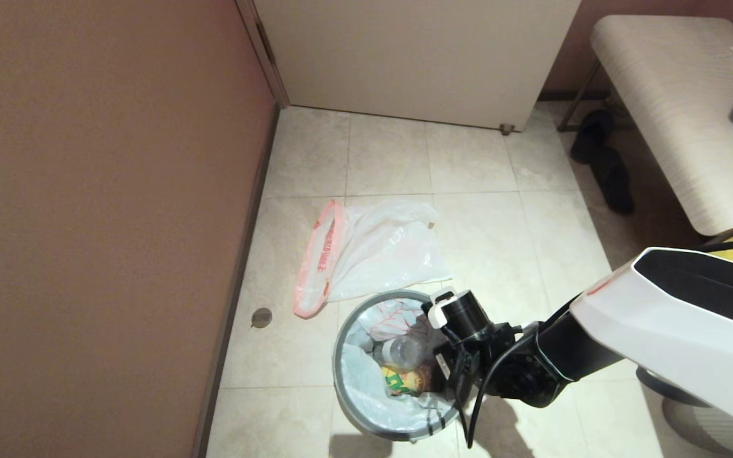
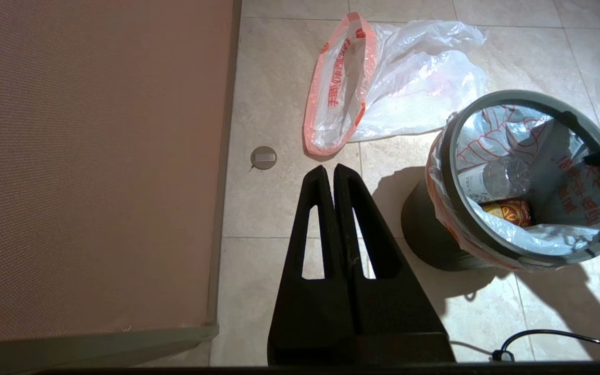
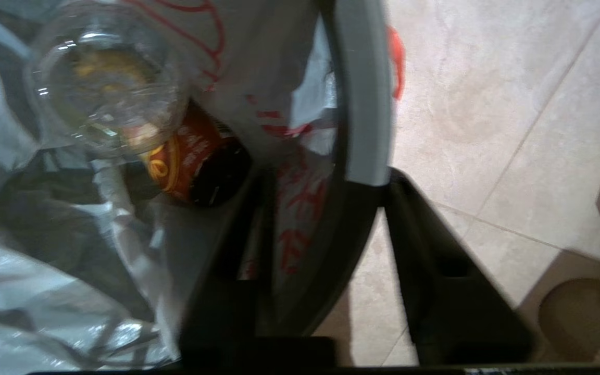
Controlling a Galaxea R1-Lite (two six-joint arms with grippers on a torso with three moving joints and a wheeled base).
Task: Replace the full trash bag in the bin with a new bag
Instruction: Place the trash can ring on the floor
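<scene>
The bin (image 1: pixel 343 356) stands on the tiled floor, black-walled (image 2: pixel 425 229) with a grey hoop rim (image 3: pixel 362 104). The full trash bag (image 1: pixel 366 381) lines it, white with red print (image 2: pixel 508 140), holding a clear bottle (image 1: pixel 401 352) and a yellow packet (image 1: pixel 398 380). My right gripper (image 3: pixel 331 179) is open and straddles the bin's right rim, one finger inside against the bag, the other outside. The new bag (image 1: pixel 379 248) lies flat and limp on the floor just beyond the bin, its orange-pink band (image 2: pixel 339 83) to the left. My left gripper (image 2: pixel 329 169) hangs shut and empty above the floor left of the bin.
A brown wall (image 1: pixel 86 222) runs along the left, with a round floor drain (image 1: pixel 261 317) near it. A white door (image 1: pixel 417 57) closes the back. A bench (image 1: pixel 678 108) and dark slippers (image 1: pixel 602 159) are at the right. A black cable (image 2: pixel 555 336) lies near the bin.
</scene>
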